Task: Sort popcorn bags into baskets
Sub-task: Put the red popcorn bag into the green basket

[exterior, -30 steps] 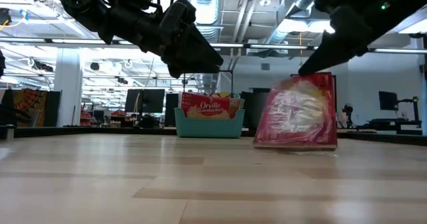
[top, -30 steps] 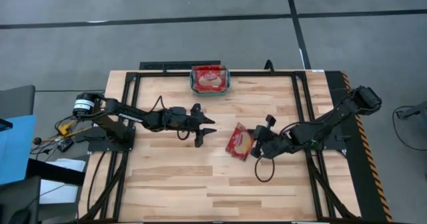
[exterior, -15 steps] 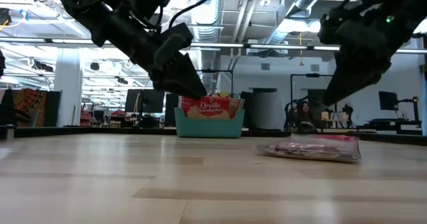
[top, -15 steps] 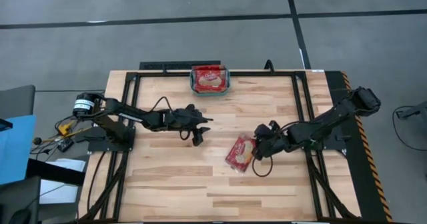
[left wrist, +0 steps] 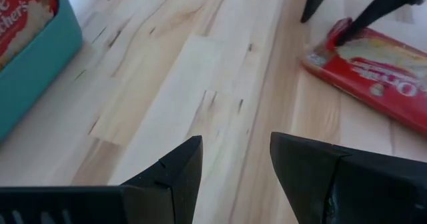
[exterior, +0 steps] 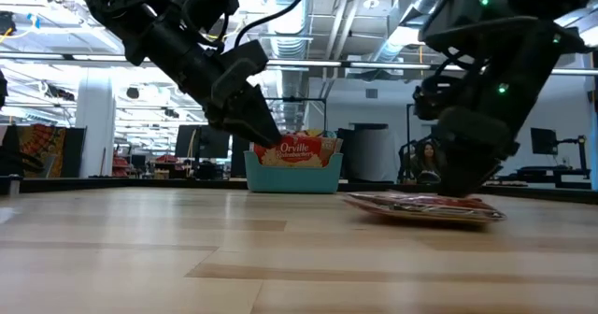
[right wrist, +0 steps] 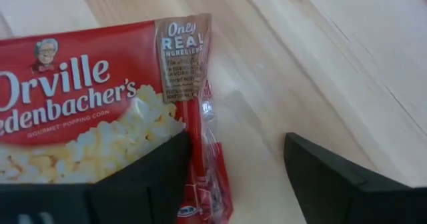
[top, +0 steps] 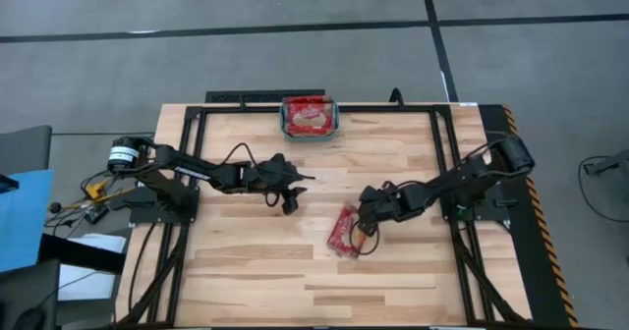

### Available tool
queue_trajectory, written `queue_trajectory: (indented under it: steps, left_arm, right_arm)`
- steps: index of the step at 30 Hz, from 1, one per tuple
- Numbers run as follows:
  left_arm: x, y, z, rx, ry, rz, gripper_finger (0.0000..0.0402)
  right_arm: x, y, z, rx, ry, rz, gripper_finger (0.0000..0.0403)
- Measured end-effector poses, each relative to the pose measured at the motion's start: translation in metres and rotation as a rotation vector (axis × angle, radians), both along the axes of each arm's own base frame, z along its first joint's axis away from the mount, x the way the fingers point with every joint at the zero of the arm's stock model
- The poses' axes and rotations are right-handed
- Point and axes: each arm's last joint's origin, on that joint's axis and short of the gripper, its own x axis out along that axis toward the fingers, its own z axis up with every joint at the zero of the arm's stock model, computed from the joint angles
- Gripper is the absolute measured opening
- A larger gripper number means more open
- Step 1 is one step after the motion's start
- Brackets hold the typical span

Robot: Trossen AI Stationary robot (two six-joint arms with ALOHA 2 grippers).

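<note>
Lowered right claw (top: 362,227) | wide open | one finger on flat popcorn bag (top: 346,232)

**Packet flat on the surface, right claw over it**

A red popcorn bag (exterior: 425,206) lies flat on the wooden surface (exterior: 234,258). The right claw (exterior: 464,178) reaches down to it from above, its tip at the bag's top face. The left claw (exterior: 257,127) hangs above the surface, pointing downward. Behind it, at the far edge, a teal basket (exterior: 292,176) holds an upright red packet (exterior: 295,149).
</note>
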Motion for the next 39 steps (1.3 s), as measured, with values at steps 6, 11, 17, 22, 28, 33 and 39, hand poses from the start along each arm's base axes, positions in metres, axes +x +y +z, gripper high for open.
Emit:
queue_trajectory:
  steps: [6,11,17,22,28,33,39]
  left_arm:
    - [-0.001,0.000,-0.001,0.000,0.012,0.015,0.0167]
    - [-0.001,0.001,-0.001,0.002,0.015,0.021,0.0167]
    - [0.000,0.000,0.000,-0.022,-0.004,0.034,0.0167]
    - [0.004,0.001,0.008,-0.019,-0.106,0.027,0.0167]
    - [0.009,-0.001,0.022,0.062,-0.231,-0.020,0.0167]
    - [0.011,-0.001,0.025,0.121,-0.248,-0.095,0.0167]
    - [0.012,-0.002,0.030,0.154,-0.299,-0.117,0.0167]
  right_arm:
    - [0.003,0.001,-0.005,0.001,-0.005,0.021,0.0170]
    - [0.003,0.001,-0.003,-0.003,0.001,0.055,0.0024]
    - [-0.008,0.002,0.017,-0.062,-0.048,0.056,0.0007]
    - [-0.015,0.011,0.053,-0.302,-0.228,0.075,0.0005]
    - [-0.029,0.023,0.075,-0.544,-0.347,0.044,0.0004]
    - [-0.036,0.026,0.086,-0.675,-0.407,-0.014,0.0003]
    - [-0.034,0.026,0.092,-0.749,-0.461,-0.086,0.0003]
